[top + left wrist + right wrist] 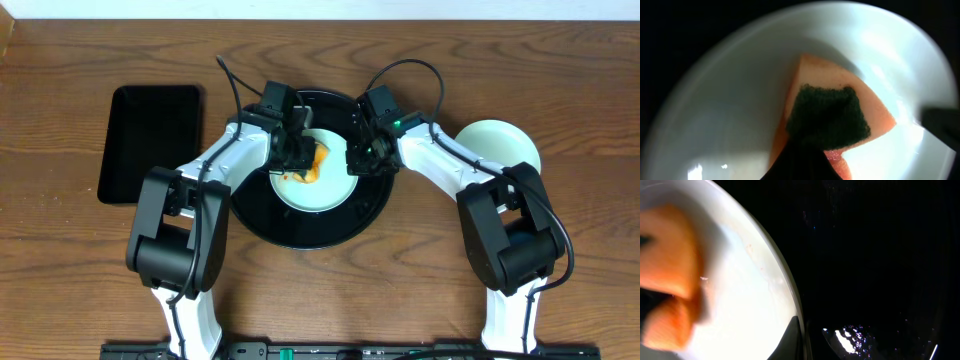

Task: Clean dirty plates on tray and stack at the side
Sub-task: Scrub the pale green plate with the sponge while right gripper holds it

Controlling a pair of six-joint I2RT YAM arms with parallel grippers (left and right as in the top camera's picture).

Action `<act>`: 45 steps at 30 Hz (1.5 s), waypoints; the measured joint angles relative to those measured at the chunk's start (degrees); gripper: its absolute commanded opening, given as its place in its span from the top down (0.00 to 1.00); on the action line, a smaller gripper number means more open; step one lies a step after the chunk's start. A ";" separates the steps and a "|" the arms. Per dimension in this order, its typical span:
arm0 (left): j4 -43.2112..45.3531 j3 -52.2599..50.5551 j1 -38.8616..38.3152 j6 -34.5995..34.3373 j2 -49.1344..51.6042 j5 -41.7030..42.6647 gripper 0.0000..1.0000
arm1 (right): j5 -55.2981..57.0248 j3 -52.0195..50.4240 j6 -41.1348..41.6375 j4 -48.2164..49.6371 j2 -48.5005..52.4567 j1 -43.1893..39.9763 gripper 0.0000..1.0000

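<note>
Left gripper (pixel 299 158) pinching orange foam sponge (pixel 835 110), dark-green scouring face, pressing it onto pale round shallow plate (pixel 322 196) sitting mid large round glossy black tray (pixel 260 215). Right gripper (pixel 358 160) clamping plate's right rim.

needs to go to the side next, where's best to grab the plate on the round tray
Pinch the plate by its right rim, coming from the right. It lies flat and shallow in the tray, so only the raised lip offers a hold; the sponge covers the middle, and the right gripper sits at that edge.
</note>
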 measured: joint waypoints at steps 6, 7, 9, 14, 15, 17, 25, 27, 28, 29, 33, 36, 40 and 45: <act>-7.10 0.74 1.14 -4.66 -2.23 -11.78 0.93 | -0.13 0.00 0.04 0.00 0.00 0.00 0.99; -7.91 0.74 0.90 -5.40 -2.75 -12.85 0.93 | -0.13 0.00 0.04 0.00 0.00 0.00 0.99; -9.35 0.74 0.22 -7.06 -3.82 -14.73 0.93 | -0.15 0.00 0.07 -0.02 0.00 0.00 0.99; -7.91 0.31 -1.62 -9.40 -4.61 -17.73 0.93 | -0.22 0.00 0.20 -0.42 0.00 0.00 0.99; -7.17 0.00 -1.95 -9.51 -4.61 -18.14 0.93 | -0.24 0.00 0.20 -0.52 0.00 0.00 0.99; -6.01 -0.35 -2.58 -9.70 -4.48 -18.60 0.93 | -0.24 0.00 0.20 -0.57 0.00 0.00 0.99; -2.93 -0.35 -3.30 -10.67 -1.57 -16.31 0.93 | -0.39 0.00 0.20 -0.66 0.00 0.00 0.99; -1.81 -0.35 -2.95 -10.69 -1.51 -13.51 0.93 | -0.42 0.00 0.20 -0.72 0.00 0.00 0.99; -1.01 -0.35 -2.73 -10.73 -1.44 -11.45 0.93 | -0.42 0.00 0.22 -0.74 0.00 0.00 0.99; -0.02 -0.33 -2.56 -10.71 -1.29 -9.09 0.93 | -0.42 0.00 0.20 -0.74 0.00 0.00 0.99; 2.89 -0.33 -2.47 -10.71 -0.48 0.09 0.93 | -0.42 0.00 0.20 -0.74 0.00 0.00 0.99; 3.15 -0.33 -2.23 -10.73 -0.24 3.30 0.92 | -0.42 0.00 0.22 -0.74 0.00 0.00 0.99; 3.26 -0.31 -0.66 -10.73 -0.15 3.56 0.93 | -0.42 0.00 0.22 -0.74 0.00 0.00 0.99; 3.26 -0.09 2.23 -10.75 -0.13 -1.77 0.93 | -0.44 0.00 0.33 -0.74 0.00 0.00 0.99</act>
